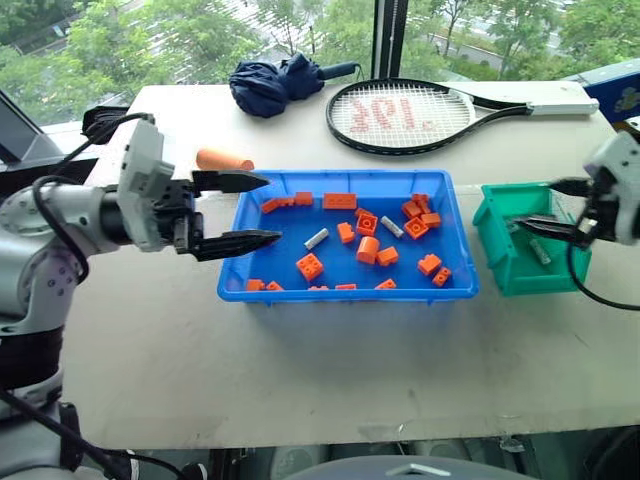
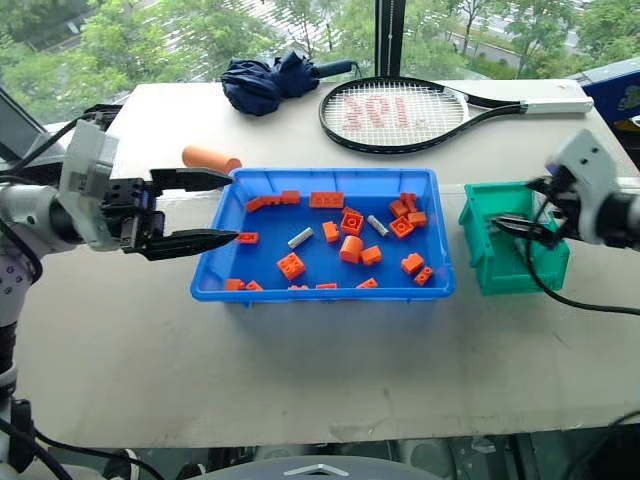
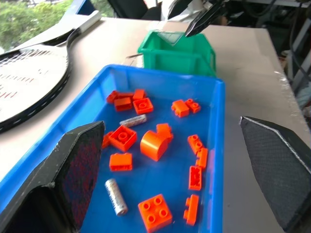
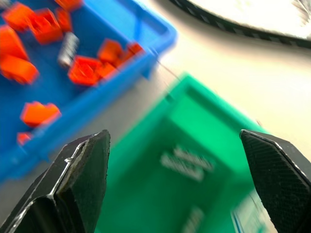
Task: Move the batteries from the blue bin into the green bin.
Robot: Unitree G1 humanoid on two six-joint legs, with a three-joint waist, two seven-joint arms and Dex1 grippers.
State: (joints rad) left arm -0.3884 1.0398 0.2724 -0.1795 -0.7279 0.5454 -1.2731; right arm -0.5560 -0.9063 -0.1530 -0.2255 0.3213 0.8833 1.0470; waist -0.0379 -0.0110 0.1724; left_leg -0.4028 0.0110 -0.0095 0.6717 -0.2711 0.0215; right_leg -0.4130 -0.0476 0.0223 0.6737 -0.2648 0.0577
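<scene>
On the desk (image 1: 300, 370) the blue bin (image 1: 345, 292) sits in the middle with the green bin (image 1: 500, 255) just beside it on the right, not quite touching. Two batteries (image 1: 316, 238) are lying loose in the blue bin among a bunch of orange bricks (image 1: 309, 266), one toward the middle and the other (image 1: 391, 226) a bit further right. The left gripper (image 1: 255, 211) hangs at the blue bin's left rim, fingers spread wide apart with nothing between them, pointing in across the tray, and the nearer battery is a little way past its tips. The right gripper (image 1: 545, 222) is over the green bin, also wide apart and empty, and there's a grey battery (image 1: 540, 250) lying down inside that bin right below it. Behind the bins there's a tennis racket (image 1: 420, 115), a folded navy umbrella (image 1: 275, 82) and an orange cylinder (image 1: 224, 160) on the desk.
</scene>
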